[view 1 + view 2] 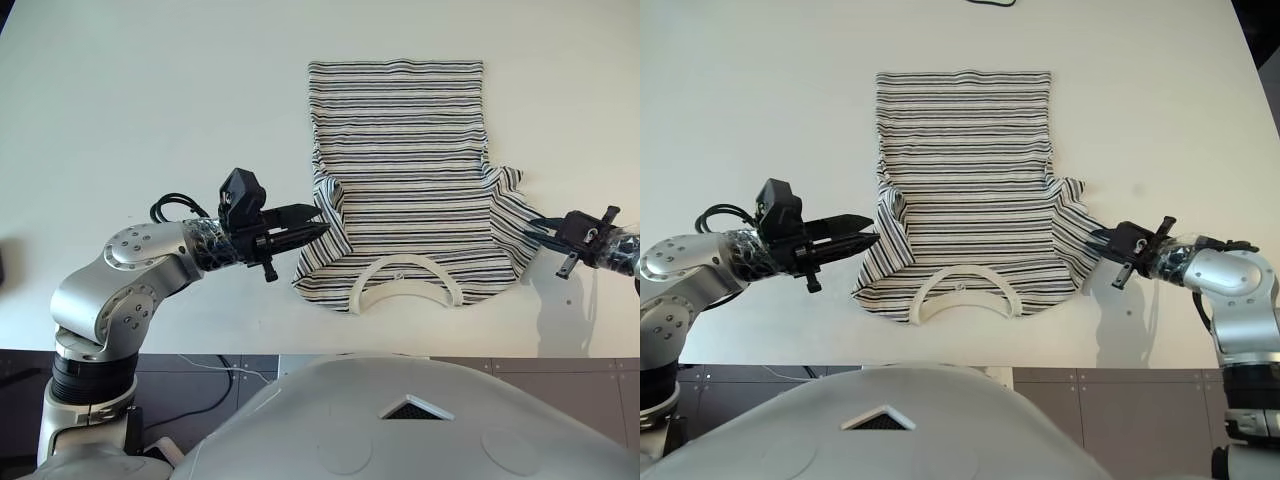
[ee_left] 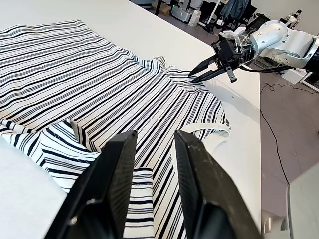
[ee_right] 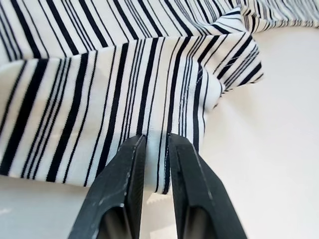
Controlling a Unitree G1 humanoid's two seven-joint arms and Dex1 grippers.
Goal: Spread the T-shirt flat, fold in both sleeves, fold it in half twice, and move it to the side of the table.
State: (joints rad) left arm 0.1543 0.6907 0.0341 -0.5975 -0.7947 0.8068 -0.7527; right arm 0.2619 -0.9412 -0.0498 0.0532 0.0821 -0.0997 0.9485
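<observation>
a black-and-white striped t-shirt [image 1: 400, 170] of thin, soft fabric lies on the smooth white desk [image 1: 150, 100] between the two claws, its curved white collar [image 1: 445, 275] toward the robot and both sleeves rumpled. the left claw [image 1: 318, 228] is slightly spread, tips well above the left sleeve's fold. the right claw [image 1: 1098, 238] is pinching the right sleeve's edge.

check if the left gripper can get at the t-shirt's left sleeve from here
Probably yes: the left gripper is open with its tips well above the T-shirt's bunched left sleeve, and nothing lies between them.
</observation>
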